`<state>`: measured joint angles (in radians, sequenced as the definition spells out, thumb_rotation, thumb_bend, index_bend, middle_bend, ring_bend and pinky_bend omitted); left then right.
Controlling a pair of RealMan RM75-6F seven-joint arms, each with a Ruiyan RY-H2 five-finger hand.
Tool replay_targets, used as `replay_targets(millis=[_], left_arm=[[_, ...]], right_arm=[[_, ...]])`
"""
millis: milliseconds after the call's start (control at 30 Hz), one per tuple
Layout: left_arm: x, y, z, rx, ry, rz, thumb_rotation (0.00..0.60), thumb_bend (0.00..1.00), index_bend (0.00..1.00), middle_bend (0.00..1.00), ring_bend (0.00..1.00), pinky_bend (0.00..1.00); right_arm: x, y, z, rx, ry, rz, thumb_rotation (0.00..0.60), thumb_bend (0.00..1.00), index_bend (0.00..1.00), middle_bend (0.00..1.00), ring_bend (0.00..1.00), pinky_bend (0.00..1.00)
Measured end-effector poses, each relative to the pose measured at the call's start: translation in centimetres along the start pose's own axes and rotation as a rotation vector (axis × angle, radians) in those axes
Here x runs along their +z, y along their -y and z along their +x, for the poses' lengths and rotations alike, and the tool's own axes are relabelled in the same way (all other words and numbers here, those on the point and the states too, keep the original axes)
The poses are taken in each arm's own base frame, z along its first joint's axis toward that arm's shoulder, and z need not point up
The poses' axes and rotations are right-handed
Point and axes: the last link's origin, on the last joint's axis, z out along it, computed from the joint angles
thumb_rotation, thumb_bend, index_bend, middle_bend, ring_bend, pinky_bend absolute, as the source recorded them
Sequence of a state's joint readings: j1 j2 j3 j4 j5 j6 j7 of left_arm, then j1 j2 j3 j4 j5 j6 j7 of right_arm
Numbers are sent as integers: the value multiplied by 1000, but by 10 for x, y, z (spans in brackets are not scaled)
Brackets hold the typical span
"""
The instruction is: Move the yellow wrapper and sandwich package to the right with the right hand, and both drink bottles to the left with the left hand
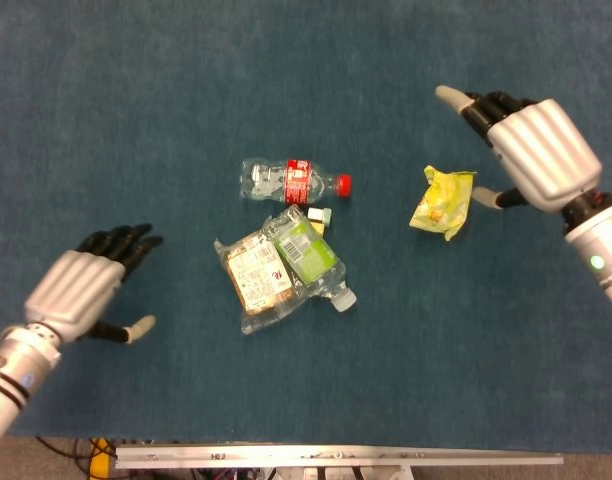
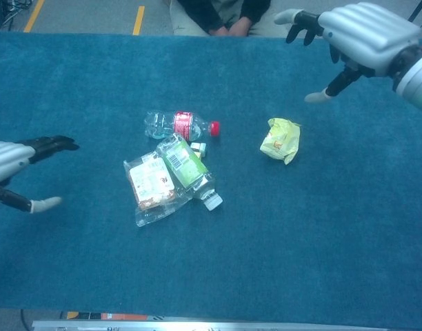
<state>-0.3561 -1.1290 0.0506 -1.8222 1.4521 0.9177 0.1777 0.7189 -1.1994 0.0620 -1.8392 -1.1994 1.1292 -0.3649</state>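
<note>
— Across the blue tabletop, take the sandwich package as the landmark. Where do the two hands sit from it?

— Both well apart from it. Going by the head view, the right hand hovers far to its right and farther back, fingers spread, holding nothing. The left hand is far to its left, about level with it, also spread and empty.

— And the things to be moved?

— All but the yellow wrapper are bunched at the landmark. The green-label bottle lies on the package's right edge, overlapping it, long axis slanting from upper left to its cap at lower right. The red-label bottle lies just behind the package, long axis running left to right, red cap pointing right. The yellow wrapper sits well to the package's right, crumpled, alone.

— So which hand is nearer what?

— The right hand is clearly nearest the wrapper — it lies just left of that hand's thumb side, not touching. My judgement: the wrapper is the natural first pick. The left hand must cross open table rightward to reach either bottle, and the green-label one likely has to come off the package before the package itself can be lifted cleanly.
</note>
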Motion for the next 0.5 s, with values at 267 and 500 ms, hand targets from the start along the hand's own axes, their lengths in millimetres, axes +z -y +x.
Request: replay_targets(millis=[267, 500], left_arm=[[17, -11, -8, -52, 13, -46, 600, 266, 0, 0, 0, 92], [24, -16, -9, -109, 71, -30, 600, 177, 0, 0, 0, 92]], right_arm=[[-7, -12, -6, 14, 19, -4, 600, 52, 56, 263, 287, 536], [-15, -18, -8, 19, 14, -3, 600, 52, 55, 264, 287, 536]])
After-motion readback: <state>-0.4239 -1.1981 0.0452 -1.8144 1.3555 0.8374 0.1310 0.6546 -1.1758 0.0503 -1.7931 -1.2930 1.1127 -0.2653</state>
